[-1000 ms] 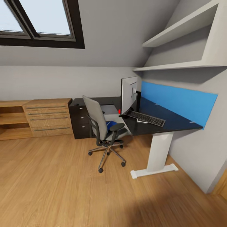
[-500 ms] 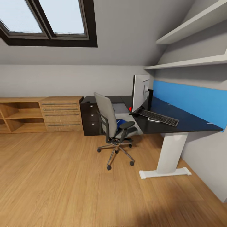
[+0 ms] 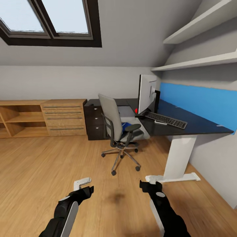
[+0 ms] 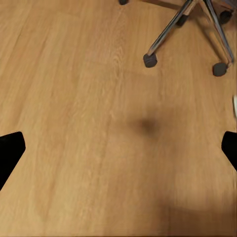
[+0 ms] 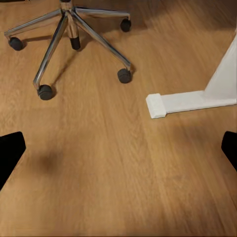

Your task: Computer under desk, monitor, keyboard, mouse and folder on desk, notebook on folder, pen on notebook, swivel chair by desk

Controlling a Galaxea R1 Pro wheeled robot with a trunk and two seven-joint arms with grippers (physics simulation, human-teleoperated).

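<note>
The swivel chair (image 3: 116, 126) stands on the floor in front of the desk (image 3: 197, 126), its back turned to me. The blue folder (image 3: 125, 126) lies on its seat. On the desk stand the monitor (image 3: 146, 93) and, beside it, the keyboard (image 3: 166, 119). A small pale item (image 3: 160, 122) by the keyboard is too small to name. A light grey box, likely the computer (image 3: 126, 111), sits under the desk. Mouse, notebook and pen are not discernible. My left gripper (image 3: 84, 186) (image 4: 118, 148) and right gripper (image 3: 148, 187) (image 5: 118, 148) hang open and empty over bare floor.
A black drawer unit (image 3: 95, 121) closes the desk's left end, with a low oak dresser (image 3: 62, 117) beside it. The white desk foot (image 5: 182, 101) and the chair's chrome base (image 5: 69, 29) with castors (image 4: 150, 60) lie just ahead. Wall shelves (image 3: 197, 62) hang above the desk.
The camera has swung slightly left. Both arms have come into the bottom of the head view. Chair and desk things have not moved.
</note>
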